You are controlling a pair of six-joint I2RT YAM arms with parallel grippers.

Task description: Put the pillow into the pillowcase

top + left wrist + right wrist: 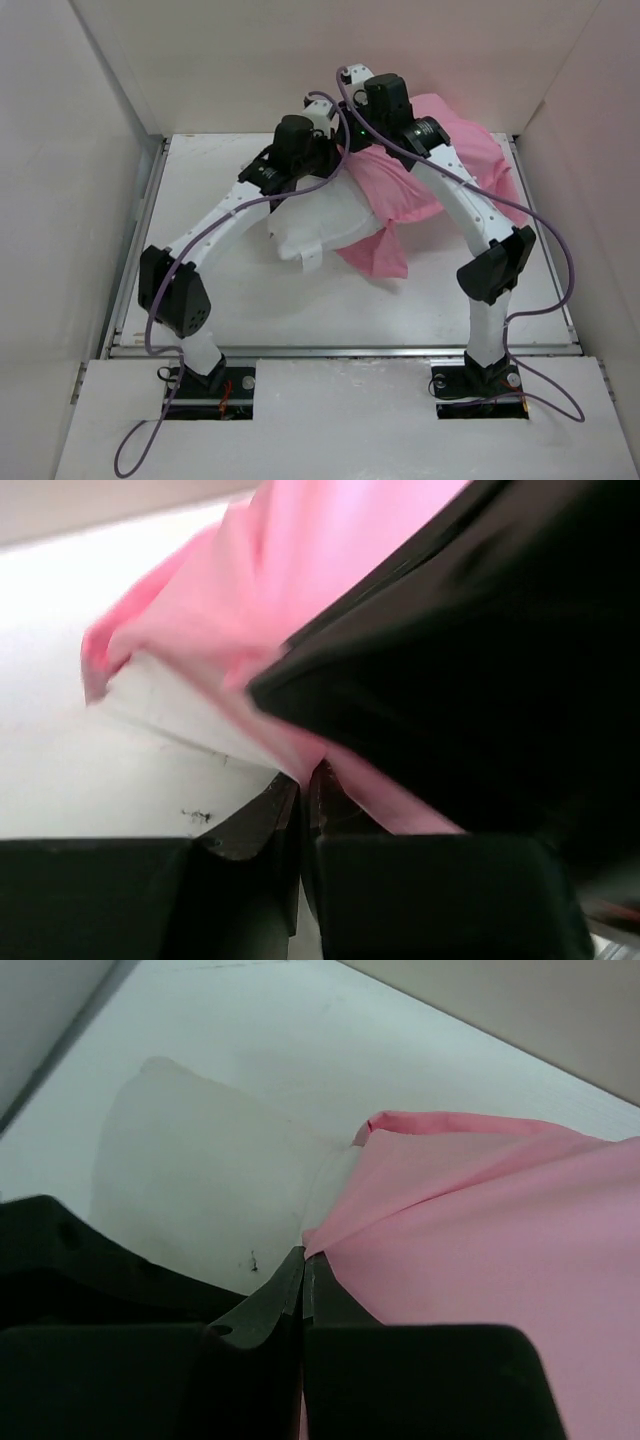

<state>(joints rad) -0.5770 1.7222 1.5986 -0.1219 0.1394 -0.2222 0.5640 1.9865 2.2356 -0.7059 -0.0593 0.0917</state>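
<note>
Left tool [305,785] and right tool [303,1270] each pinch closed on an edge of the pillowcase [400,195], which lies at upper centre, partly over the pillow [315,225]. The satin looks limp and slippery, the pillow soft and light, so grip at the hems.

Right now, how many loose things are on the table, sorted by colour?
White: 1, the pillow
Pink: 1, the pillowcase
Total: 2
</note>
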